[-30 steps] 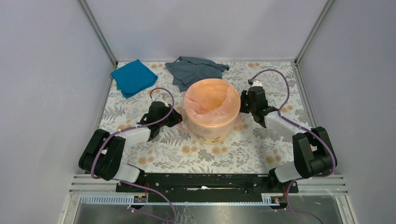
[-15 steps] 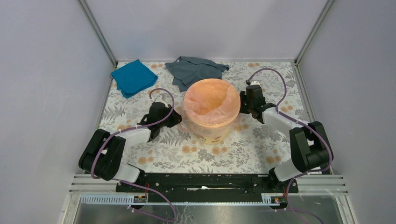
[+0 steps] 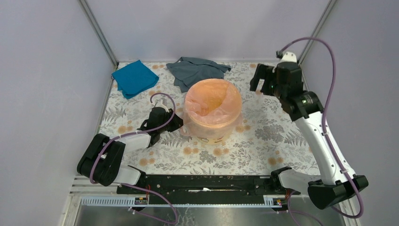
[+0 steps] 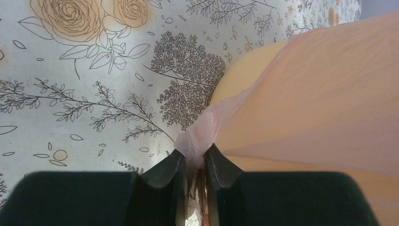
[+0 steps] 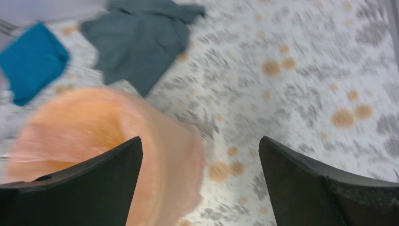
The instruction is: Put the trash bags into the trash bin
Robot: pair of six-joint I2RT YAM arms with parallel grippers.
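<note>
The yellow-orange trash bin (image 3: 211, 135) stands mid-table, lined with the pale pink trash bag (image 3: 214, 100), whose film drapes over the rim and down the outer wall. Low at the bin's left side, my left gripper (image 3: 180, 124) pinches a bunched corner of the film. In the left wrist view the gripper (image 4: 194, 157) has that film between nearly closed tips, with the bag (image 4: 329, 84) stretched over the bin wall (image 4: 240, 80). My right gripper (image 3: 263, 83) hangs high, right of and behind the bin, wide open and holding nothing. Its wrist view is blurred; the gripper (image 5: 200, 141) looks down on the bag (image 5: 94, 122).
A teal cloth (image 3: 134, 77) lies at the back left and a grey cloth (image 3: 195, 70) just behind the bin; both show in the right wrist view, teal (image 5: 30, 61) and grey (image 5: 136, 42). Enclosure walls bound the floral table (image 3: 263, 141) on three sides.
My right gripper has opened wide, left the bin's right rim and risen toward the back right. My left gripper has stayed at the bin's left side, a little lower.
</note>
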